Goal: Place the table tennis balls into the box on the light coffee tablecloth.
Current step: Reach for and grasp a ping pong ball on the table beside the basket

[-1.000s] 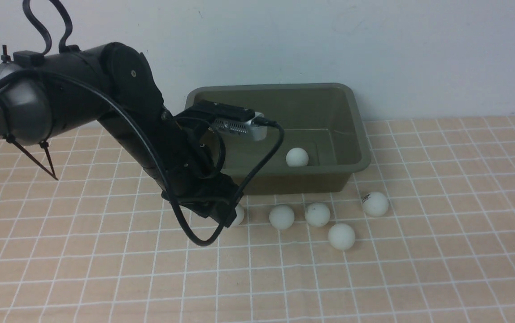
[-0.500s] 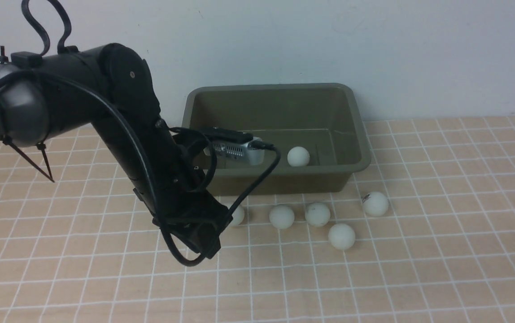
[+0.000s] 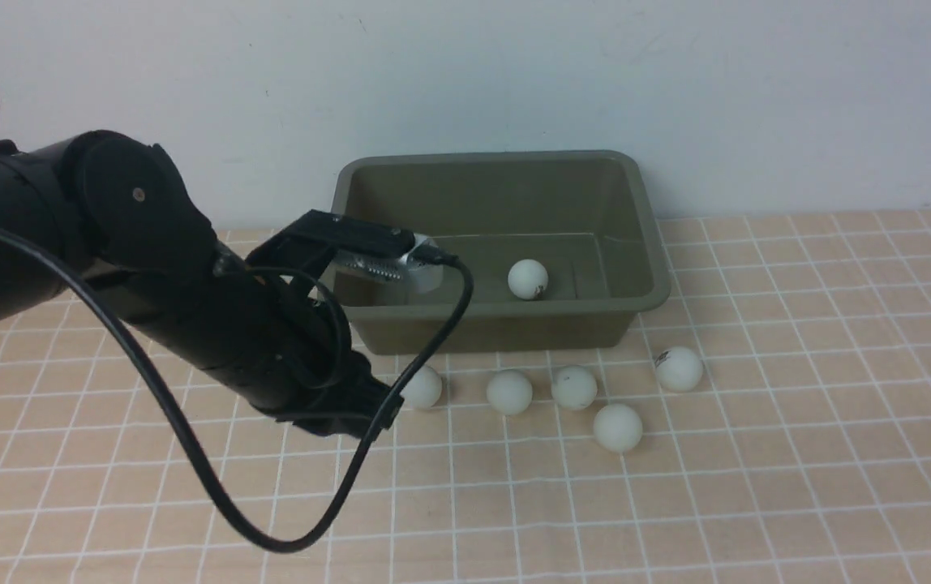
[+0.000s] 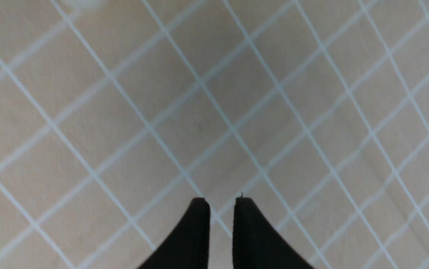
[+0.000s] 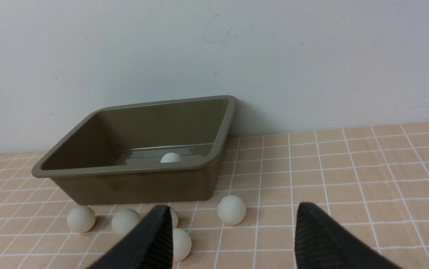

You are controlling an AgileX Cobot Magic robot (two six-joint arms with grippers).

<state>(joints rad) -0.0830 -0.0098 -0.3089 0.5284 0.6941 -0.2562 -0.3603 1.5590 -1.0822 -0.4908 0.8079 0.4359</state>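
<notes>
Box (image 3: 498,191) holds one table tennis ball (image 3: 528,279); five more balls (image 3: 508,392) on tablecloth (image 3: 798,405) beside its near wall; my left gripper (image 4: 221,203) pressed together, empty; my right gripper (image 5: 233,209) spread, empty.

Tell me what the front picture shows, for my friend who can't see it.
An olive-green box against a white wall holds one white table tennis ball; five more balls lie on the peach checked tablecloth in front of it. The robot's black left arm reaches in from the left, its end close beside the leftmost ball.
</notes>
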